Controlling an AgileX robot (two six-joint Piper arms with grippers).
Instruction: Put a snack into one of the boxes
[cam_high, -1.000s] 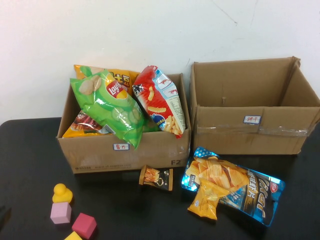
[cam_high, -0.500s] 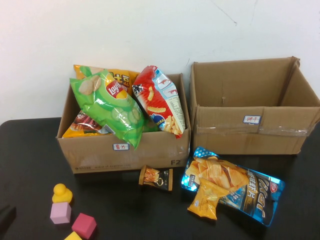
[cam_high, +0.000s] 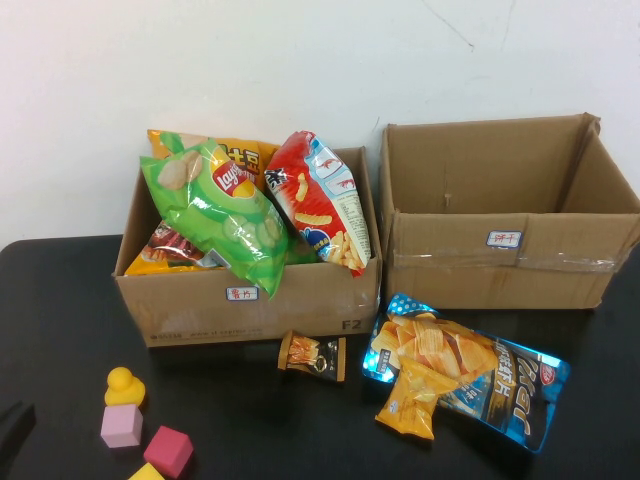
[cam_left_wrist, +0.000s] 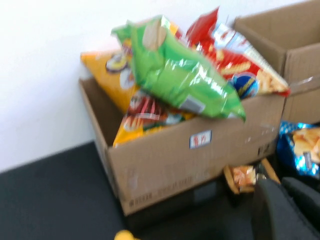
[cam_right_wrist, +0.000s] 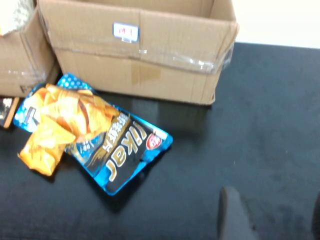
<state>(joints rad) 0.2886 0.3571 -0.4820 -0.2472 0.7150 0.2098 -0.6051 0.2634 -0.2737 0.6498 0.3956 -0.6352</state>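
Note:
A small orange-and-brown snack packet (cam_high: 312, 355) lies on the black table in front of the left cardboard box (cam_high: 180, 305), which is heaped with chip bags. A blue chip bag (cam_high: 480, 380) with a small yellow packet (cam_high: 413, 398) on it lies in front of the empty right box (cam_high: 450, 265). My left gripper (cam_high: 14, 424) shows only as a dark tip at the table's near left edge; in the left wrist view it (cam_left_wrist: 285, 210) is near the small packet (cam_left_wrist: 244, 176). My right gripper (cam_right_wrist: 272, 200) is open and empty over bare table, near the blue bag (cam_right_wrist: 115, 150).
A yellow duck (cam_high: 124, 385), a pink cube (cam_high: 121, 426), a magenta cube (cam_high: 167, 450) and a yellow block (cam_high: 148, 472) sit at the near left. A white wall stands behind the boxes. The left box's green bag (cam_high: 225, 215) and red bag (cam_high: 320, 200) overhang its front.
My left gripper's dark tip has come a little further into the high view at the near left edge. The snacks, boxes and toys have not moved.

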